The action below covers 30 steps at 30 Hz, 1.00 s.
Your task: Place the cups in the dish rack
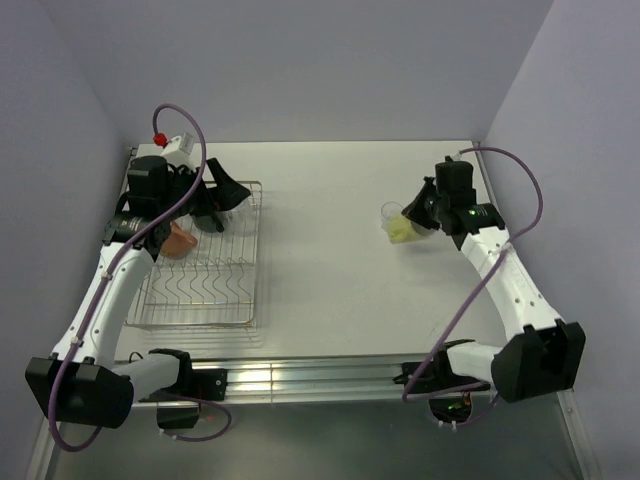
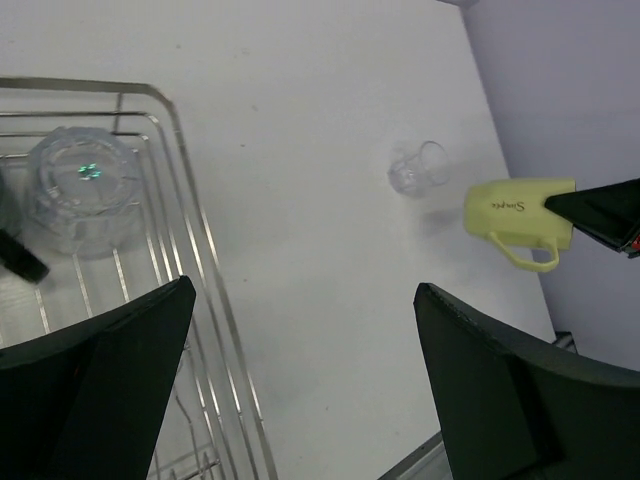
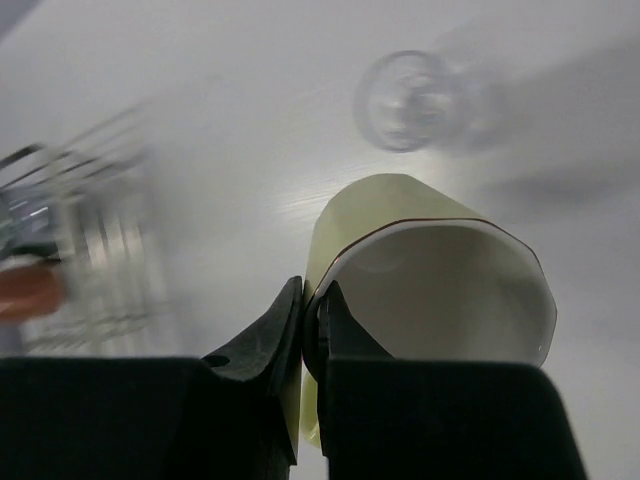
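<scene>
Pinching pale yellow-green cup by its wall: my right gripper, clamped, cup tipped sideways near the right edge for carrying. Just beyond: clear tumbler on the tabletop. Farthest, left edge: dish rack, partly loaded; my left gripper spread empty above it.

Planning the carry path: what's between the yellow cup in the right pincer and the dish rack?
One clear tumbler, close to the yellow cup; beyond it, bare table up to the dish rack. The top view shows it.
</scene>
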Motion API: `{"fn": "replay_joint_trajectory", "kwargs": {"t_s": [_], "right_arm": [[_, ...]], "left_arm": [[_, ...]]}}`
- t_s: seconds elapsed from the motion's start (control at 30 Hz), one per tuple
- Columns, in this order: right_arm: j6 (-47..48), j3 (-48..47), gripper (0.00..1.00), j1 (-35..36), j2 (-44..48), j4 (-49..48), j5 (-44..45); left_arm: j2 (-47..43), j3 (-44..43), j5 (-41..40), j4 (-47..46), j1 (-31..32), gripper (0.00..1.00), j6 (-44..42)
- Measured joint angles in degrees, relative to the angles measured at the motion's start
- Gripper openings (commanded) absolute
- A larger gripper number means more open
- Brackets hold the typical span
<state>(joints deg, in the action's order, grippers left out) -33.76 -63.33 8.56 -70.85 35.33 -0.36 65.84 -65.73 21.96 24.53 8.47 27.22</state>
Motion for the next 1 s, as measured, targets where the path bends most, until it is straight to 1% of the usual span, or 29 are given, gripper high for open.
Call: {"fn": "replay_joint_trajectory", "kwargs": {"t_s": [0.1, 0.17, 0.37, 0.47, 0.67, 0.8, 1.0], "right_arm": [[-2.27, 0.02, 0.0, 2.51, 3.52, -6.01, -9.94], [-5.35, 0.7, 0.0, 5.51, 3.93, -12.94, -16.59], [-15.8, 3.08, 0.0, 15.8, 0.42, -33.27, -28.52], [-21.18, 3.08, 0.0, 18.56, -3.15, -43.41, -32.22], [-32.79, 3.82, 0.0, 20.11, -11.06, -63.76, -36.09], [-38.75, 4.87, 0.0, 20.74, -15.12, -73.92, -37.03], [-47.21, 5.62, 0.0, 21.7, -20.33, -88.0, -38.69]], "left_arm": [[-0.11, 0.94, 5.03, -3.65, 0.0, 0.99, 1.14], [-0.13, 2.34, 8.7, -6.75, 0.0, 0.99, 2.49], [-0.13, 8.24, 16.48, -16.52, 0.04, 0.99, 7.91], [-0.11, 10.43, 19.28, -20.9, 0.04, 0.99, 10.14], [-0.22, 14.58, 23.06, -30.1, 0.04, 0.99, 14.99], [-0.22, 15.41, 24.65, -34.29, 0.22, 0.99, 17.64], [-0.39, 16.57, 24.9, -37.64, 0.5, 0.99, 19.47]]}}
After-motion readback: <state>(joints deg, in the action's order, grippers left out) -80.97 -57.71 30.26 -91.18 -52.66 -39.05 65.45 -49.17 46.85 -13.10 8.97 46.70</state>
